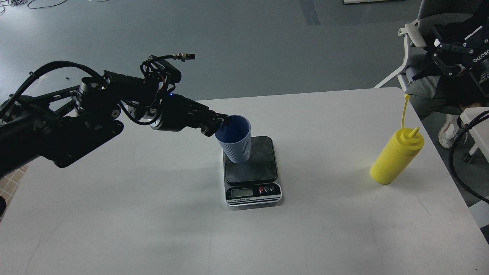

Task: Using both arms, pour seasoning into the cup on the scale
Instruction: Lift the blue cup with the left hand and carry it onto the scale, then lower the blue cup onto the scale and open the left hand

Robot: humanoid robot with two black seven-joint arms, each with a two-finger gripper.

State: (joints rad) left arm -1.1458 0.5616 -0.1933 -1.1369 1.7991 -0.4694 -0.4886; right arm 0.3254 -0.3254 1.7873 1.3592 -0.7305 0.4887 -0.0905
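Left claw (pixel 221 124), clamped on the cup's (pixel 235 140) rim, carries it tilted over the scale's (pixel 250 160) near-left edge, so level it, centre it further right, then set it down gently; bottle (pixel 395 157) waits far right.

The cup (pixel 236 140) and left end effector (pixel 221 125) block the scale (pixel 251 170) from the left; bare surface (pixel 328 160) separates it from the bottle (pixel 395 158), 1 obstacle standing near the right edge.
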